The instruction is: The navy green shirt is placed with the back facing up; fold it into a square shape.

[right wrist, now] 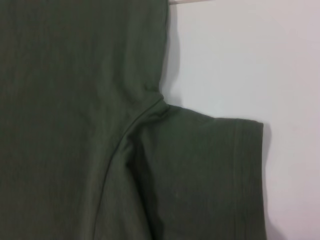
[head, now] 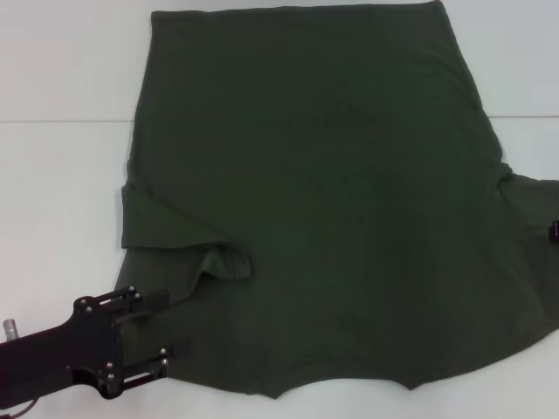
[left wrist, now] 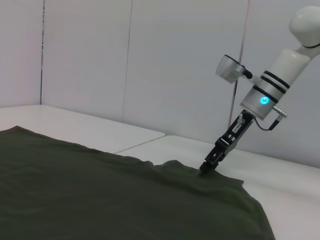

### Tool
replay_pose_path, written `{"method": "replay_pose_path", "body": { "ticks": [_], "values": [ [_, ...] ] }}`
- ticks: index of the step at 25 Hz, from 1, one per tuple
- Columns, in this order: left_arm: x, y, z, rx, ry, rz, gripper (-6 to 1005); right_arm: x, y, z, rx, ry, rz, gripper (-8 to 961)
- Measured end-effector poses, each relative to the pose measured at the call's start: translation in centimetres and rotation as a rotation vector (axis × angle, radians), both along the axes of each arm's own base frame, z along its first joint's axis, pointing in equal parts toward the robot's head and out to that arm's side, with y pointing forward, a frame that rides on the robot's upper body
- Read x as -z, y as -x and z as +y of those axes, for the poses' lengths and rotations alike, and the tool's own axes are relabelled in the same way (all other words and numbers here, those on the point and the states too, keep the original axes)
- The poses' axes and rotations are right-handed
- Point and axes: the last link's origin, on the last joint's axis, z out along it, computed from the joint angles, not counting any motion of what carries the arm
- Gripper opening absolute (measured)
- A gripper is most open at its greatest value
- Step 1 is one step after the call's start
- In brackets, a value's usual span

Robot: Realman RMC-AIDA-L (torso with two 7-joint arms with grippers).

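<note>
The navy green shirt lies spread flat on the white table, plain side up, with its hem far from me and its neckline near the front edge. Its left sleeve is partly doubled over with a small crumple. My left gripper is open at the shirt's near left corner, with both fingers at the cloth's edge. My right gripper shows in the left wrist view with its tip down on the shirt's far edge, and in the head view it is only a black bit. In the right wrist view the right sleeve lies flat.
The white table extends left of the shirt, with a seam line across it. White wall panels stand behind the table. A narrow strip of bare table runs along the front edge.
</note>
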Motion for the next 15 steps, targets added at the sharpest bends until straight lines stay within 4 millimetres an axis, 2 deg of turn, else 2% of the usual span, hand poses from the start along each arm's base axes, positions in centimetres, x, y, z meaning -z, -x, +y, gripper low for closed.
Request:
{"method": "replay_pose_path", "body": {
  "ticks": [15],
  "values": [
    [0.05, -0.17, 0.47, -0.002, 0.002, 0.004, 687, 0.44, -0.01, 0.19, -0.007, -0.006, -0.004, 856]
  ]
}}
